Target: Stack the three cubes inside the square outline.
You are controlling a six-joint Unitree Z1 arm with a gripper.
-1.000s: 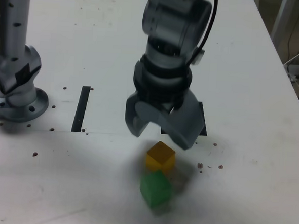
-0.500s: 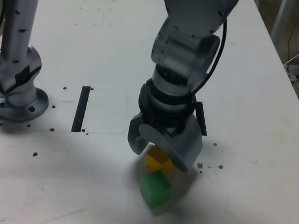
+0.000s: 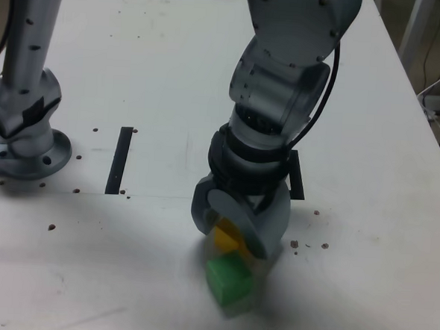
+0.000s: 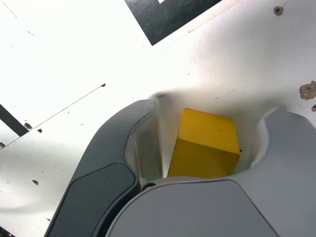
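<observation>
The yellow cube rests on the white table, and my gripper has come down over it. In the wrist view the yellow cube sits between the two grey jaws of the gripper; a thin gap shows on one side, so the jaws are open around it. The green cube lies just in front of the yellow one, nearly touching it. The square outline is mostly hidden behind the arm; one black corner of the outline appears in the wrist view beyond the gripper.
A narrow black strip lies at the exterior view's left of the arm. The same grey arm's base stands at the far left. Small dark holes dot the table. Cables hang past its right edge.
The gripper has come down from above the yellow cube to straddle it, and its jaws have narrowed around it. Neither cube has moved.
</observation>
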